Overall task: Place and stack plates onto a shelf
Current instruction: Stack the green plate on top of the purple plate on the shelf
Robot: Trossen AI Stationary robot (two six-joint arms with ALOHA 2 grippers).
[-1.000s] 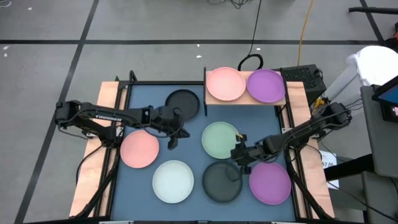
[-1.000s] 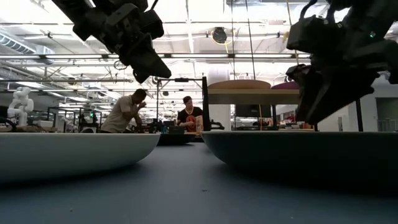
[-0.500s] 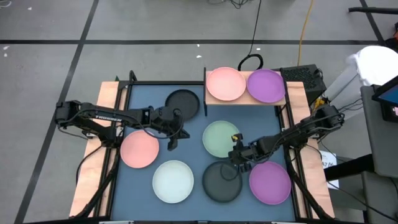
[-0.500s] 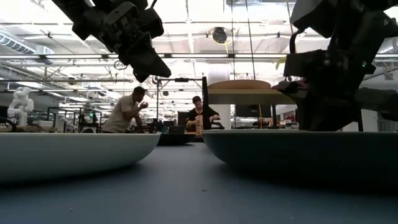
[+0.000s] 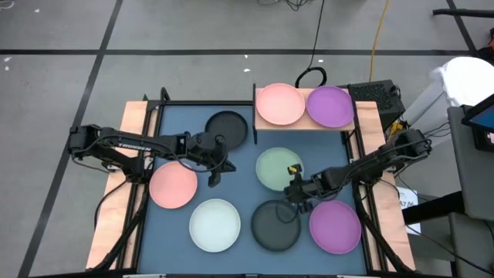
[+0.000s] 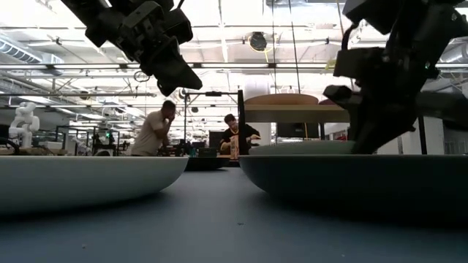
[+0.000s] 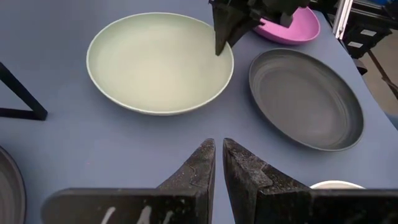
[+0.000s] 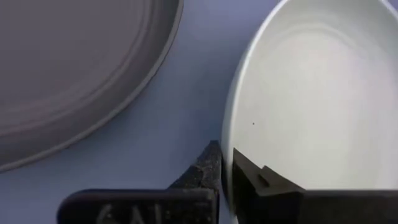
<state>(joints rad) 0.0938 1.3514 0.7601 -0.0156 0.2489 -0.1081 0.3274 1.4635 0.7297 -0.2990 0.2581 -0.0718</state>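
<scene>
My right claw [image 5: 296, 188] is pinched on the rim of the green plate [image 5: 274, 169], at the plate's edge nearest the right arm; in the right wrist view one finger [image 8: 261, 180] sits inside the rim and the other outside. The plate lies mid-tabletop [image 5: 181, 123], and the shelf [image 5: 305, 125] is at the far edge, almost straight beyond it, so I judge the carry runs away from the claw, across the plate and on. The shelf carries a pink plate [image 5: 279, 103] and a purple plate [image 5: 329, 106] side by side. My left claw [image 5: 217, 160], pressed together on nothing, hovers near the dark plate [image 5: 227, 128], farther from the green one.
</scene>
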